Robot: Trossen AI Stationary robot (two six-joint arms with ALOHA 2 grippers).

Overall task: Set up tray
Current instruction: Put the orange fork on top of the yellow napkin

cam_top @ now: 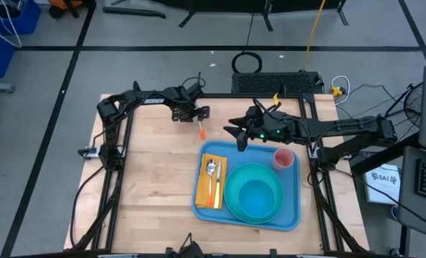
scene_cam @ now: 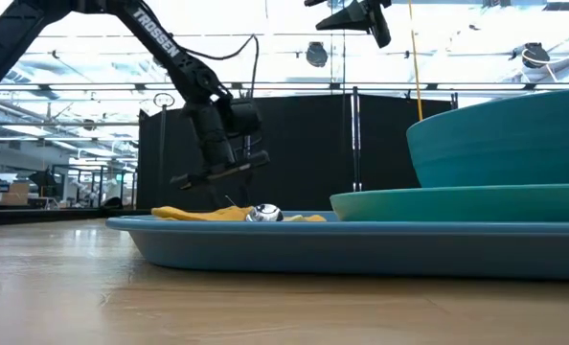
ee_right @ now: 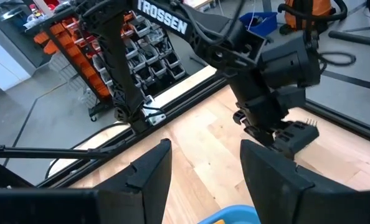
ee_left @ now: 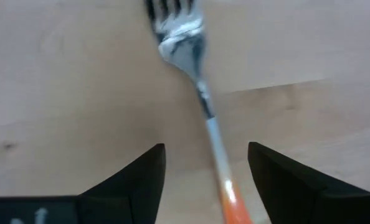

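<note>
The blue tray lies on the table's right half, its rim close in the low view. On it are a yellow napkin with an orange-handled spoon and a knife, a teal plate under a teal bowl, and a pink cup. A fork with an orange handle lies flat on the wood beyond the tray's far left corner. My left gripper hangs open over it, one finger on each side of the handle, apart from it. My right gripper is open above the tray's far edge.
Bare wood stretches across the table's left half. The black frame rails run along the table's left, far and right sides. My right gripper shows high above the table in the low view, and my left arm stands to the left of it.
</note>
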